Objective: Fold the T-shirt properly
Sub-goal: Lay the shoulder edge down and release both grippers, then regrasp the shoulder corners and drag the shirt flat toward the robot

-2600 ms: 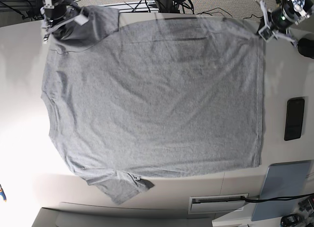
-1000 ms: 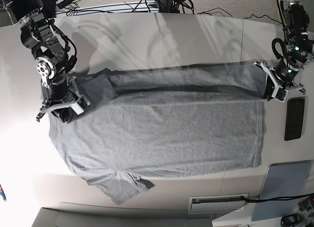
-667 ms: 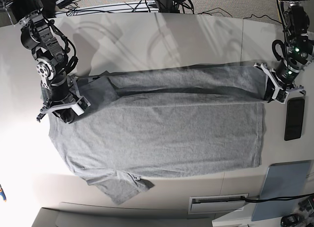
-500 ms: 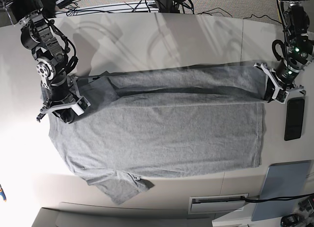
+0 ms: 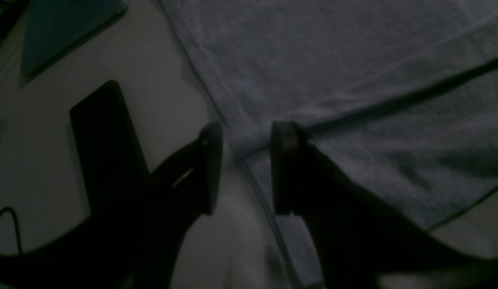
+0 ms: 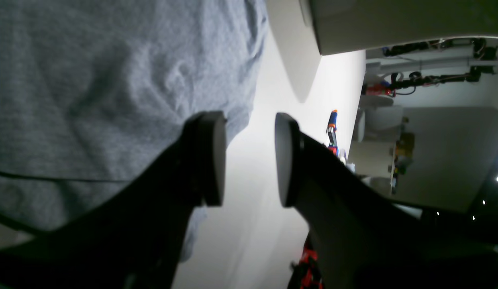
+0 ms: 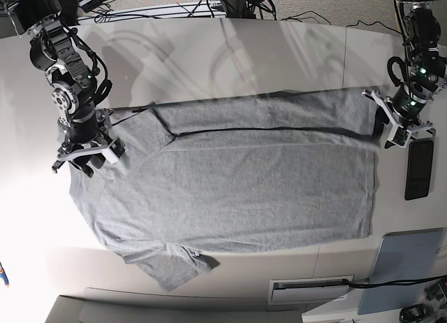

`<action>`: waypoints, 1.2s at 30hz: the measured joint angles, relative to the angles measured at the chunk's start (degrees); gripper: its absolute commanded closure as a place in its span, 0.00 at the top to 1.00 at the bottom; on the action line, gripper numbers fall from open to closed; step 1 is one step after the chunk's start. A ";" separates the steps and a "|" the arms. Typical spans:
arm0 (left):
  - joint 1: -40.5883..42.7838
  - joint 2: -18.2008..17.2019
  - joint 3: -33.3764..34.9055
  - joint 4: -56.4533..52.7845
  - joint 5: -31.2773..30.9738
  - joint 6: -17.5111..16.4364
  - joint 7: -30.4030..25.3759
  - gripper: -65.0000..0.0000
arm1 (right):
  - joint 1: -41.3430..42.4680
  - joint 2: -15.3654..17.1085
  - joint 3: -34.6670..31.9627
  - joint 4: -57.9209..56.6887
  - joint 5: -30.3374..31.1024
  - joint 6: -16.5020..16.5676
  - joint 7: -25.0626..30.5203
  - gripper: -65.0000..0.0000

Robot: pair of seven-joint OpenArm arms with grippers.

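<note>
The grey T-shirt (image 7: 230, 190) lies flat on the white table (image 7: 209, 57), its far strip folded toward me along a fold line (image 7: 265, 132). My left gripper (image 7: 388, 131) stands open at the fold's right end. In the left wrist view the folded corner of the T-shirt (image 5: 353, 60) lies loose between the spread fingers of the left gripper (image 5: 245, 164). My right gripper (image 7: 87, 159) is open at the shirt's left shoulder. In the right wrist view bare table shows between the fingers of the right gripper (image 6: 249, 158), and the T-shirt (image 6: 92, 72) lies just beside them.
A black phone (image 7: 419, 169) lies right of the shirt, also close to the left gripper as the phone (image 5: 104, 132). A blue-grey folder (image 7: 408, 267) sits at the near right corner. Cables (image 7: 230, 8) run behind the table. One sleeve (image 7: 174, 263) hangs toward the front edge.
Both grippers have opened and let go of the folded edge. The fold has dropped flat onto the shirt. The arms have barely shifted while letting go.
</note>
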 measured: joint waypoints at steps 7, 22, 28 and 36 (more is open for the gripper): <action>1.97 0.04 0.00 0.00 -11.85 0.17 5.18 0.00 | -0.70 -1.57 3.23 -3.98 5.68 -6.64 -2.47 0.00; -1.95 8.55 -0.31 -13.49 -18.51 0.61 9.81 0.00 | -0.61 -11.74 15.17 -21.27 20.57 2.60 1.11 0.00; 0.57 6.95 -0.33 -13.25 -20.04 0.15 9.79 0.00 | -4.72 -10.84 15.61 -19.39 19.54 1.62 2.14 0.00; 8.26 1.66 -0.59 -12.59 -24.09 -4.42 8.11 0.00 | -18.14 -10.71 18.67 -6.99 18.21 0.39 -2.14 0.00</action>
